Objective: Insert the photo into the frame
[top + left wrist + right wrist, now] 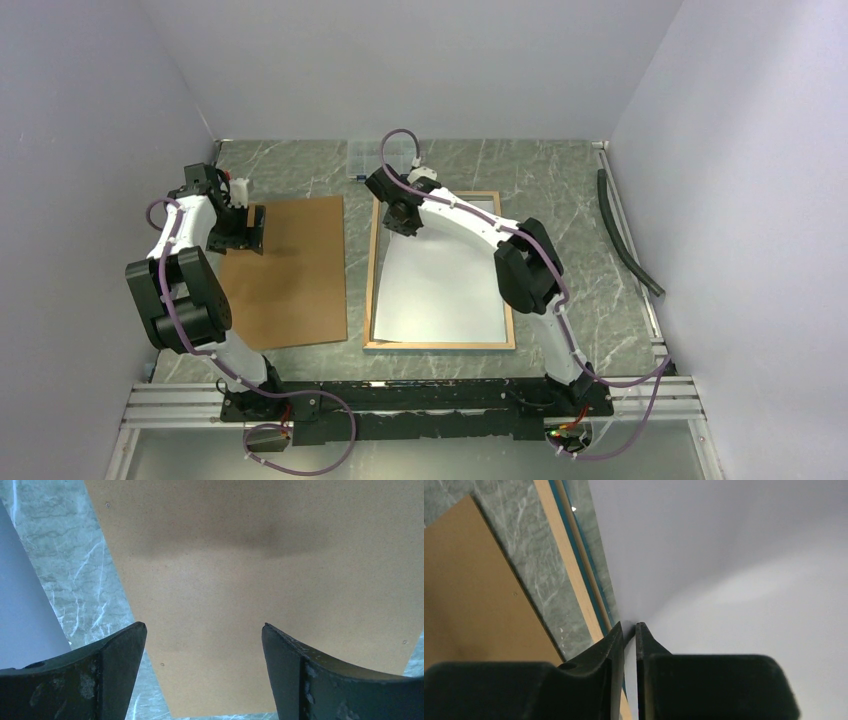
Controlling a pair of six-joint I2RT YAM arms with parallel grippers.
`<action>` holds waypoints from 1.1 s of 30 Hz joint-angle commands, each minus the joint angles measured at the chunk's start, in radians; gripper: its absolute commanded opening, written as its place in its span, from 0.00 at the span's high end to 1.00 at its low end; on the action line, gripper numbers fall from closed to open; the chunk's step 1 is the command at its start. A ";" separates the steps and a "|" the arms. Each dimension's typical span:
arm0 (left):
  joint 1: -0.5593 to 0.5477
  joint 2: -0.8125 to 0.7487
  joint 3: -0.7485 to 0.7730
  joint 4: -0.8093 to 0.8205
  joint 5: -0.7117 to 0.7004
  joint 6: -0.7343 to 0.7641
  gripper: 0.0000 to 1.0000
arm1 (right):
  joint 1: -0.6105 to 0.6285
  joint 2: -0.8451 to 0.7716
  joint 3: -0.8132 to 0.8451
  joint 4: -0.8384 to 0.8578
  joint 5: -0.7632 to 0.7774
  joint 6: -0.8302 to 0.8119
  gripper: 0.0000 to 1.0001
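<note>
The frame point(371, 270) lies face down in the middle of the table, its wood-coloured back rim point(559, 540) up and a blue edge showing beside it. The photo point(440, 285) lies inside the frame with its white back point(734, 570) up. My right gripper point(403, 222) is at the photo's far left corner. Its jaws point(629, 626) stand a narrow gap apart, with white paper showing between them. My left gripper point(255, 228) hangs wide open point(204, 626) over the brown backing board point(295, 270), holding nothing.
The backing board point(260, 570) lies flat left of the frame, its edge point(469, 590) close to the frame's left rim. A small clear plastic box point(385, 158) sits at the back. A black hose point(625, 235) runs along the right wall.
</note>
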 commanded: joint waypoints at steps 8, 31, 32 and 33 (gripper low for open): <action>-0.003 -0.025 0.016 0.012 0.022 0.005 0.06 | 0.021 -0.043 0.004 0.045 -0.056 -0.098 0.68; 0.091 -0.018 0.145 -0.056 0.065 0.010 0.06 | 0.045 -0.308 -0.225 0.505 -0.220 -0.352 0.00; 0.113 -0.009 0.162 -0.069 0.087 0.013 0.06 | 0.041 -0.323 -0.279 0.555 -0.266 -0.375 0.00; 0.135 0.001 0.178 -0.081 0.103 0.014 0.06 | 0.043 -0.330 -0.307 0.594 -0.298 -0.395 0.00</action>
